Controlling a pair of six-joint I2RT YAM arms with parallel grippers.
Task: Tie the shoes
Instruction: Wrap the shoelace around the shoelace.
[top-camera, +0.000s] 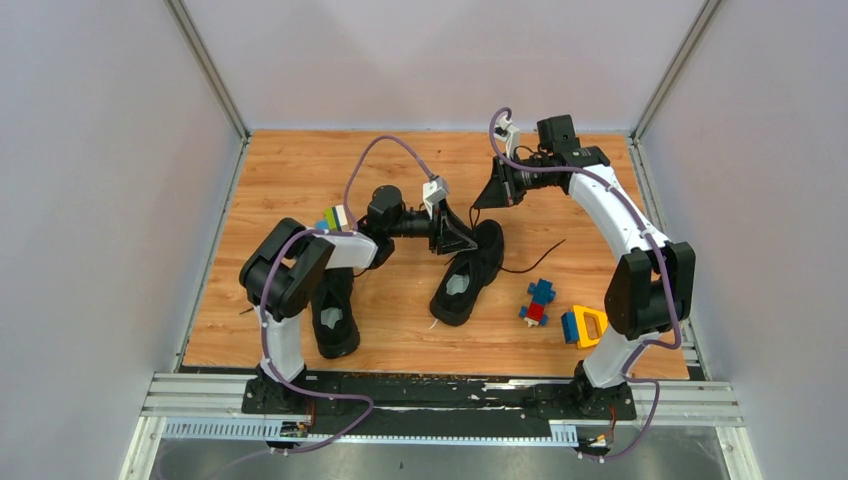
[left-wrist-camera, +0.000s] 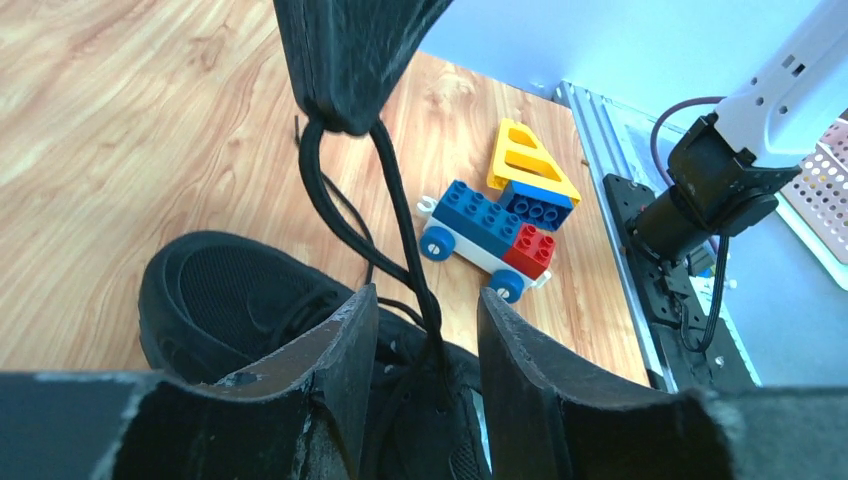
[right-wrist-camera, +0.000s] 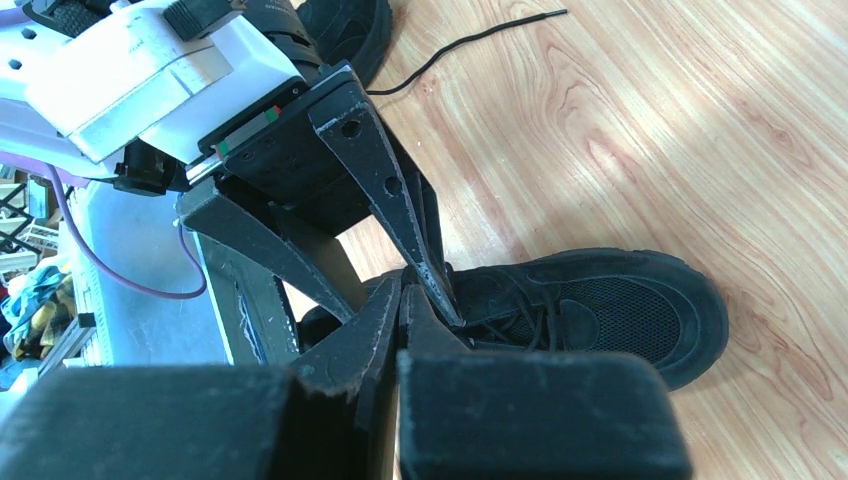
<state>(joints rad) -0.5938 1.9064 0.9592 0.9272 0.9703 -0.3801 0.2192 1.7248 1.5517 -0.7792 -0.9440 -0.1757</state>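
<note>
Two black shoes lie on the wooden table: one (top-camera: 335, 318) at the left, beside the left arm, and one (top-camera: 466, 278) in the middle. Over the middle shoe (left-wrist-camera: 240, 290) my left gripper (left-wrist-camera: 425, 298) stands open, and two lace strands (left-wrist-camera: 400, 225) run up between its fingertips (left-wrist-camera: 360, 312). Those strands end in my right gripper (left-wrist-camera: 345, 70), which is raised above the shoe and shut on them. From the right wrist, my right gripper (right-wrist-camera: 403, 290) is shut just in front of the left gripper's spread fingers (right-wrist-camera: 385, 190), with the middle shoe (right-wrist-camera: 610, 310) below.
A blue-red toy car (top-camera: 538, 300) and a yellow-blue block (top-camera: 583, 325) lie right of the middle shoe. A loose lace end (top-camera: 535, 258) trails to the back right. A small coloured block stack (top-camera: 335, 217) sits behind the left arm. Walls close in three sides.
</note>
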